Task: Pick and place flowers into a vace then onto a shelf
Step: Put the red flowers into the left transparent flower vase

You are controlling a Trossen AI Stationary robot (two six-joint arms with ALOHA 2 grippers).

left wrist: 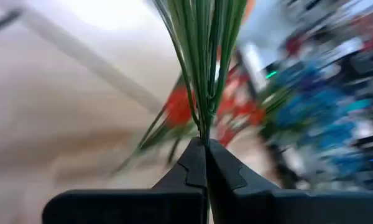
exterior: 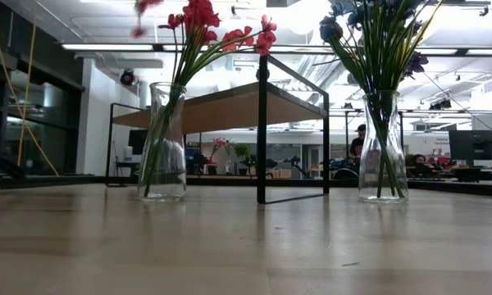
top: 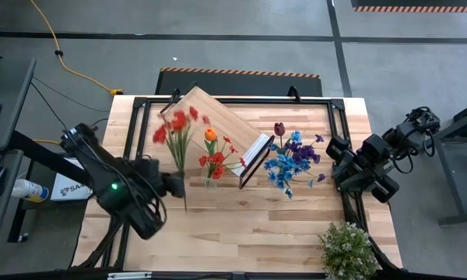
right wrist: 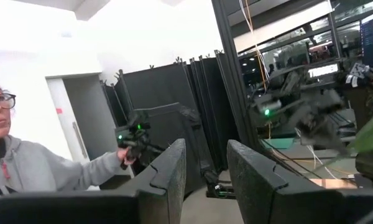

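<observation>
My left gripper (top: 175,185) is shut on a spray of flowers with red blooms (top: 175,126), just left of a glass vase (top: 210,179) that holds an orange tulip (top: 210,134) and red blooms. A second vase (exterior: 383,147) holds blue and purple flowers (top: 292,159) and a dark red tulip (top: 279,128). Both vases stand on the table on their bases, either side of the shelf (top: 218,117), a light-wood board on a black frame. At the table's right edge, my right gripper (right wrist: 206,149) is raised and open, with nothing between its fingers. My left gripper pinches the spray's bundle of thin green stems (left wrist: 205,132) between its two fingertips (left wrist: 193,163), near the stems' lower end. The fingers come from the table's left and lie across the stems. A short stem end (top: 185,204) sticks out toward the near edge, and the blooms point toward the far edge.
A bushy pale green-white plant (top: 346,249) stands at the near right corner. The shelf's black frame (exterior: 262,139) rises between the two vases. Bare tabletop (top: 249,225) lies toward the near edge. A person shows in the room beyond the table (right wrist: 25,168).
</observation>
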